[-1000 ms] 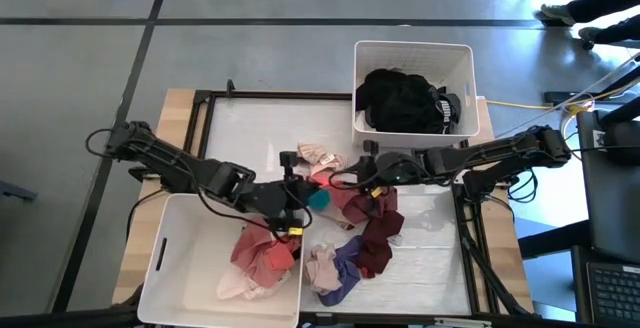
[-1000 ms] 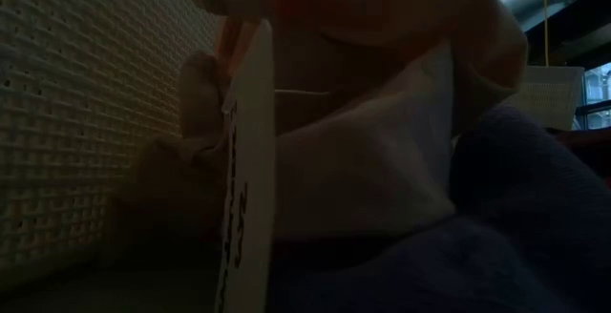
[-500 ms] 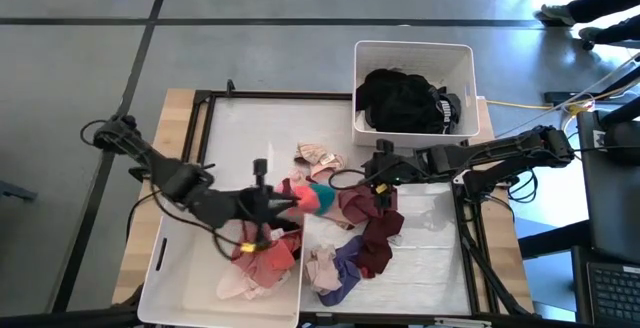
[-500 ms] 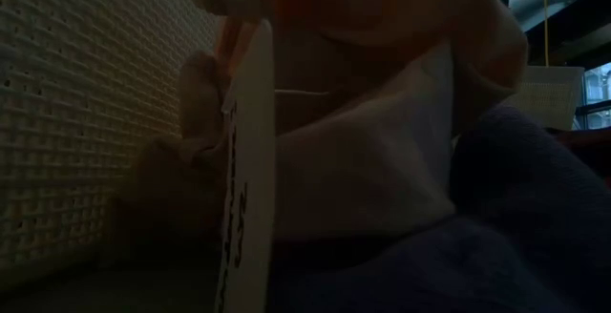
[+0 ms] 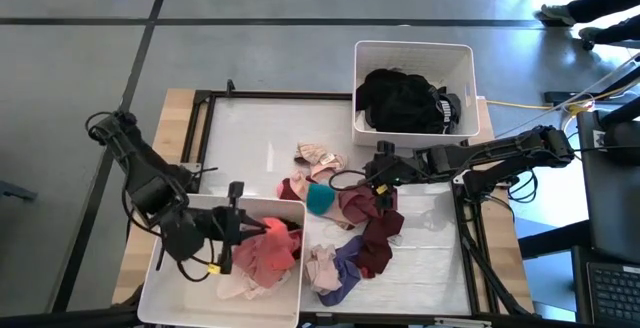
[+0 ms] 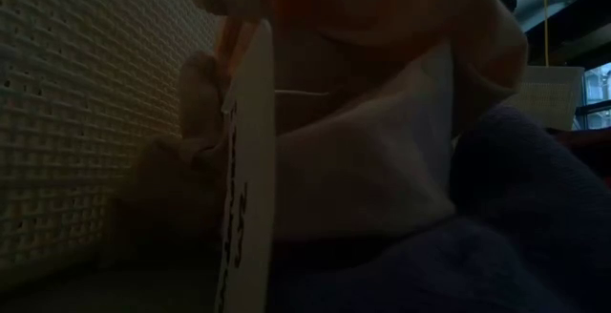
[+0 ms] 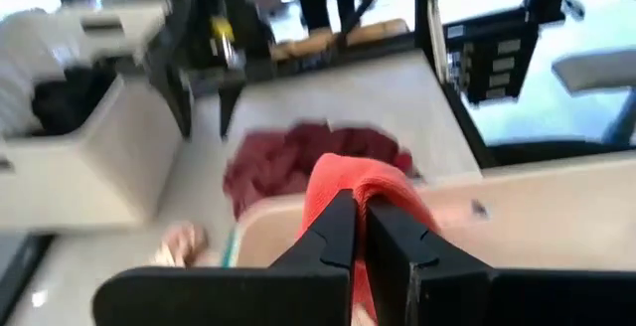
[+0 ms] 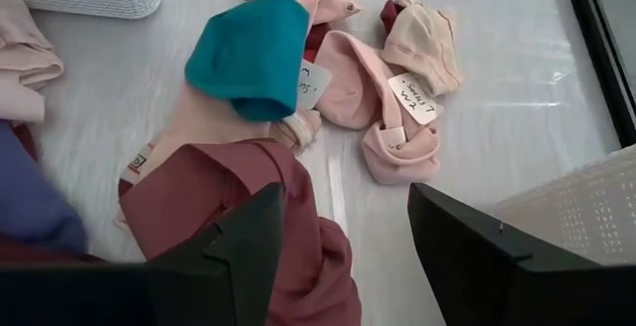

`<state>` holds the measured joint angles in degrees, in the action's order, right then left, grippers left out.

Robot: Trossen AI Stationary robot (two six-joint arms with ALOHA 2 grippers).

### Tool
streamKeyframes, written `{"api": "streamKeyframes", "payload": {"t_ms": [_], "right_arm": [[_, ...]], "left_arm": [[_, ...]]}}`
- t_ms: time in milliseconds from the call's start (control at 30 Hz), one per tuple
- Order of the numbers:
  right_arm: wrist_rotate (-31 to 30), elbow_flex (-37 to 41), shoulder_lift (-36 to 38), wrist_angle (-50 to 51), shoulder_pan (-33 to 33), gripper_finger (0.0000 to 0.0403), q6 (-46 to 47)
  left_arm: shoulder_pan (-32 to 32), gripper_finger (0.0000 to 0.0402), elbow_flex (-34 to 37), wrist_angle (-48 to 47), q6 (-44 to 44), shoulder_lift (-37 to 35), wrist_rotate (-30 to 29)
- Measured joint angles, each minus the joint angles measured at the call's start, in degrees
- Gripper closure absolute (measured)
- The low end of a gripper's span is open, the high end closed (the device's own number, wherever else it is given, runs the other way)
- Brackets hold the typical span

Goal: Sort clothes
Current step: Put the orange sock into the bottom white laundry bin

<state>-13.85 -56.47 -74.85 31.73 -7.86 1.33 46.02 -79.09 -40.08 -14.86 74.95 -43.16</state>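
My left gripper (image 5: 245,236) hangs over the near-left white bin (image 5: 170,268), shut on a red garment (image 7: 350,172). Pink and red clothes (image 5: 255,268) lie in that bin. A loose pile of clothes is spread on the table's middle: a teal one (image 8: 248,53), pink ones (image 8: 397,107), maroon ones (image 5: 375,233) and a purple one (image 5: 345,263). My right gripper (image 8: 348,256) hovers open over the maroon garment (image 8: 298,237), touching nothing. My left gripper pinches a bunched fold of the red garment (image 7: 360,189) between its two fingers. The fingers come from the table's left, slanting down. The garment droops past the fingertips over the bin; whether its lower end rests on the clothes there, I cannot tell.
A second white bin (image 5: 365,63) at the far right holds black clothes (image 5: 405,103). The low view is blocked by a bin wall (image 6: 76,113) and by beige and purple cloth (image 6: 363,160) close in front. Bare tabletop (image 5: 250,128) lies at the far left.
My left gripper has swung from the pile in the table's middle toward the near left, rising a little and rolling, and has carried the red garment over the near-left bin. It has stayed shut on it.
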Motion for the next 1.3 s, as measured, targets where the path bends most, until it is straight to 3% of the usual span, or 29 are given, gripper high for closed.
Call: {"api": "streamKeyframes", "payload": {"t_ms": [500,1133,1300], "right_arm": [[1.46,0.00,0.02,0.37,0.00,0.0184,0.12],[5.88,-0.02,0.02,-5.40,0.00,0.0184,-0.64],[5.87,-0.04,0.02,-7.35,-0.01,0.0185,-0.74]], "left_arm": [[4.26,0.0396,0.04,-21.23,-29.76,2.76,0.53],[3.62,0.0395,0.04,-22.29,-30.70,10.47,0.83],[2.42,0.0369,0.04,-22.39,-34.43,10.53,0.72]]}}
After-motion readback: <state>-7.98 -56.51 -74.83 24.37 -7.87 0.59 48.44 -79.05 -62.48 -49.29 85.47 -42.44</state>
